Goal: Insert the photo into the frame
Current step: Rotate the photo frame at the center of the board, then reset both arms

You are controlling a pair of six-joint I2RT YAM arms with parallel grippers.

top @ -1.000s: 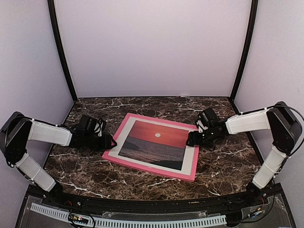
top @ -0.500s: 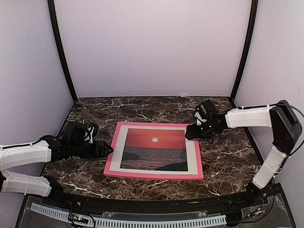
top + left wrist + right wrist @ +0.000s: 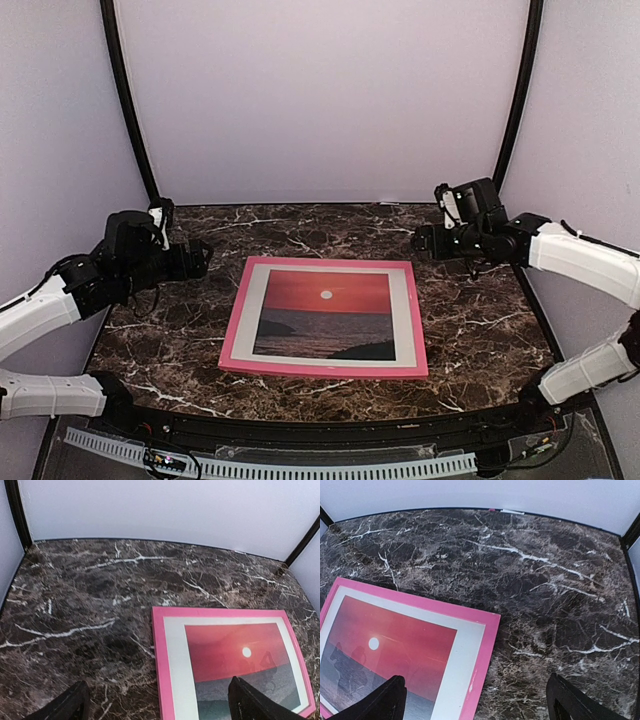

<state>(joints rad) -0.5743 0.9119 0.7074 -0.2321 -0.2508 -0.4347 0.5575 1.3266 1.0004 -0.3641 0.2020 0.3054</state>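
**Two hands clear, photo lying in the frame**

Both hands hang above the counter point(image 3: 480, 320) and touch nothing. The left hand point(image 3: 198, 257) is spread wide. In its wrist view the two dark fingers point(image 3: 70, 707) sit at opposite bottom corners with bare stone and part of the frame between them. The right hand point(image 3: 422, 241) is spread just as wide, and its fingers point(image 3: 387, 700) are empty too.

The frame point(image 3: 238, 315) lies flat on the counter between the two hands, below each. From the left hand it sits to the right. From the right hand it sits to the left, with its nearest corner just under the fingers' reach.

The photo point(image 3: 325, 312) sits picture side up inside the pink rails, with its white border wider at left and right than at top and bottom. Faint dark reflections on the sunset suggest it lies behind the pane.

By this layout the task looks essentially finished, since the print is seated square and neither hand holds anything. Whether the back of the frame is closed cannot be seen. Little seems left beyond pulling the arms away.
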